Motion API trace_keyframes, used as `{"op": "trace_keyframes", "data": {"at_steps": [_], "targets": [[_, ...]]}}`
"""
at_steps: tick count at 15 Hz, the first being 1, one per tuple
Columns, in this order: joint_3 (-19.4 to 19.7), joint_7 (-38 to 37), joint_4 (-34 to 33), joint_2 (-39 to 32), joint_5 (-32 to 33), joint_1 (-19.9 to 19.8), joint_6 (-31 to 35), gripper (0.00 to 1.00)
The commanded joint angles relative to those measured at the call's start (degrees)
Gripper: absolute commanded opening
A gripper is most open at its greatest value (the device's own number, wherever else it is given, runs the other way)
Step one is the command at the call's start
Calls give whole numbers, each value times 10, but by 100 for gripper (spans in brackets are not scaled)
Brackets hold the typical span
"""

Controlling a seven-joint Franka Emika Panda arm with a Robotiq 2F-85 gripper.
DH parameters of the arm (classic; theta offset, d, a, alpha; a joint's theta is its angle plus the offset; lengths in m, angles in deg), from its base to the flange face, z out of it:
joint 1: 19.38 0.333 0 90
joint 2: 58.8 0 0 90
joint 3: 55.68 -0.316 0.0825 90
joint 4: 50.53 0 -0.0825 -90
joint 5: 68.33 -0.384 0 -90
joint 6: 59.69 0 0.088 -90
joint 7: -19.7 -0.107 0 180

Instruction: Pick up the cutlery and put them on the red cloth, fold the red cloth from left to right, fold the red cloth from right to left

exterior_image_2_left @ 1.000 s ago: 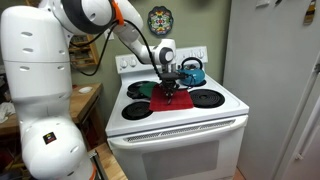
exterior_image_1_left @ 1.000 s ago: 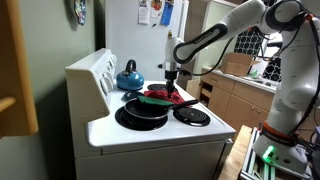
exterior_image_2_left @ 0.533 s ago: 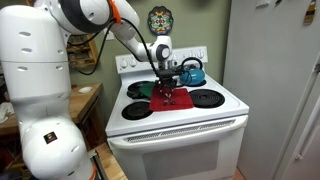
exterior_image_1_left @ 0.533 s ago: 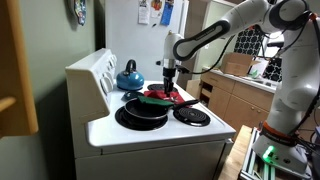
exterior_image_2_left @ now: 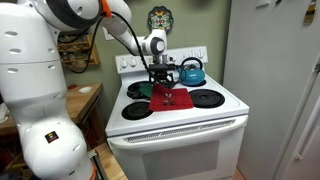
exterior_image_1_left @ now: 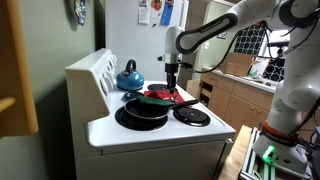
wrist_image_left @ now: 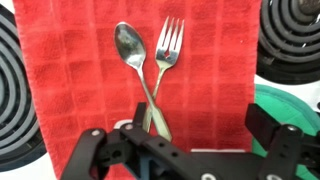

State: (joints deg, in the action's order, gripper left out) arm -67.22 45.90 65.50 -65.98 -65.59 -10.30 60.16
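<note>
The red cloth [wrist_image_left: 190, 70] lies flat on the stove top between the burners. On it rest a spoon [wrist_image_left: 133, 52] and a fork [wrist_image_left: 166, 52], their handles crossing towards me. My gripper [wrist_image_left: 200, 122] hangs open just above the cloth's near part with nothing between its fingers. In both exterior views the gripper [exterior_image_1_left: 172, 82] [exterior_image_2_left: 160, 80] is a little above the red cloth [exterior_image_1_left: 178, 97] [exterior_image_2_left: 170, 101], and the cutlery [exterior_image_2_left: 168, 96] shows as a faint glint on it.
A flat green piece [wrist_image_left: 290, 105] [exterior_image_1_left: 155, 99] lies against one side of the cloth. A black frying pan [exterior_image_1_left: 140, 112] sits on a back burner and a blue kettle [exterior_image_1_left: 128, 75] [exterior_image_2_left: 192, 71] at the back. Coil burners [wrist_image_left: 20, 90] [wrist_image_left: 290, 40] flank the cloth.
The gripper has opened, let go of the cutlery and risen a little above the cloth. The spoon and fork stay on the cloth.
</note>
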Motion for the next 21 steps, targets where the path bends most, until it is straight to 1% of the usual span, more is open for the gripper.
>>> {"op": "trace_keyframes", "data": {"at_steps": [1,3,5,6,7,12,17,21], "targets": [[0,-24,36,30,-18,2,-35,100],[-2,-36,45,29,-18,6,-55,100],[-4,-17,48,27,-50,5,-72,100],[-3,-23,55,31,-51,5,-59,100],[-1,-20,32,14,-36,6,-61,100],[-3,-14,39,13,-43,8,-61,100],[-10,-23,59,15,-14,19,-34,100],[-9,-31,83,20,20,25,5,100]]}}
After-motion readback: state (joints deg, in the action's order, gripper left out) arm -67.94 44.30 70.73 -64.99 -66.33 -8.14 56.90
